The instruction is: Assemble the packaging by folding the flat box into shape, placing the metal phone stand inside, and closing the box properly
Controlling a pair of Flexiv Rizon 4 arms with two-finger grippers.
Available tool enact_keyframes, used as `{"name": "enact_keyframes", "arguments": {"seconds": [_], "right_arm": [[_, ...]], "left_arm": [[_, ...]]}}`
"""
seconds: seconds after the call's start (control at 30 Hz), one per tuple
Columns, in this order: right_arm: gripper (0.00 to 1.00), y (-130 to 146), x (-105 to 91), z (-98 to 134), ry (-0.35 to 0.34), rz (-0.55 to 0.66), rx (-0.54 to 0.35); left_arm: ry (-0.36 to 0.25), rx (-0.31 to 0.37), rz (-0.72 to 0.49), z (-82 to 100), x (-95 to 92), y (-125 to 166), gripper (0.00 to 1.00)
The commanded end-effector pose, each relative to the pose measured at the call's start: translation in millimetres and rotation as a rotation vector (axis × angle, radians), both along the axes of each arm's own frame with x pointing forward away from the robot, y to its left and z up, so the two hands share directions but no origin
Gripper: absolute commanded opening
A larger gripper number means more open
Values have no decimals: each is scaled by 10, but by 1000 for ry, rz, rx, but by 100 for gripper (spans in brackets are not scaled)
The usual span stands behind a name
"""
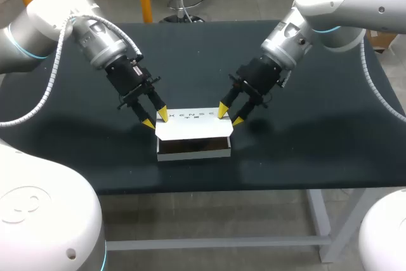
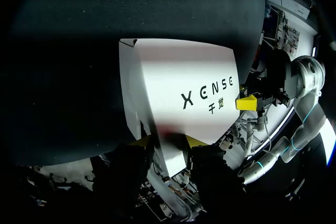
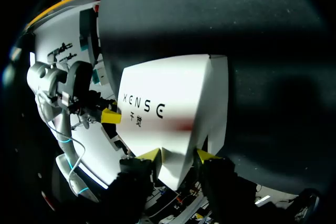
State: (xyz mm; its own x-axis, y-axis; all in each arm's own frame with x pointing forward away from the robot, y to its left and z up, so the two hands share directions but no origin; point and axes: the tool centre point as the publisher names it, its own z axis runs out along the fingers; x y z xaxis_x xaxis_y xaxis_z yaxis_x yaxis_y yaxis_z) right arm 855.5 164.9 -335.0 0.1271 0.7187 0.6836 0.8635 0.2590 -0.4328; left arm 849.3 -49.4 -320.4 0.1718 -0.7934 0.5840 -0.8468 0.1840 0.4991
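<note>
Left tool point(image 1: 155, 119): yellow-tipped fingers partly apart, astride the left corner of the lid point(image 1: 190, 125); a narrow side tab point(image 2: 169, 156) of the lid lies between them, the tips close against its edges, firm contact not discernible. Right tool point(image 1: 229, 115): likewise partly apart, astride the lid's right corner; a tapered tab point(image 3: 178, 163) lies between its fingers. Box point(image 1: 190, 155): white card, folded into a low rectangular tray, at the middle of the desk point(image 1: 317, 125), toward its near edge; the lid slants over the tray, its near edge raised above the near wall, a dark gap showing beneath. Lid smooth and matt, with dark print; desk top dark and matt.
</note>
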Motion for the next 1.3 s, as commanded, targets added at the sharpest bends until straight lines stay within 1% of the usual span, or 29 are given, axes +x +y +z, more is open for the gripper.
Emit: {"name": "enact_keyframes", "arguments": {"seconds": [0.03, 0.47, 0.67, 0.8, 1.3], "right_arm": [[44, 77, 59, 19, 29, 26, 6], [43, 82, 81, 69, 49, 38, 10], [43, 85, 89, 92, 57, 45, 13], [42, 101, 103, 101, 64, 51, 15], [42, 125, 120, 141, 79, 61, 19]], "left_arm": [[33, -3, -25, -9, 91, -59, 37], [67, -11, -42, 44, 89, -40, 35], [77, 2, -42, 75, 66, -44, 36], [107, 1, -43, 81, 65, -37, 33], [140, 12, -46, 105, 92, -13, 33]]}}
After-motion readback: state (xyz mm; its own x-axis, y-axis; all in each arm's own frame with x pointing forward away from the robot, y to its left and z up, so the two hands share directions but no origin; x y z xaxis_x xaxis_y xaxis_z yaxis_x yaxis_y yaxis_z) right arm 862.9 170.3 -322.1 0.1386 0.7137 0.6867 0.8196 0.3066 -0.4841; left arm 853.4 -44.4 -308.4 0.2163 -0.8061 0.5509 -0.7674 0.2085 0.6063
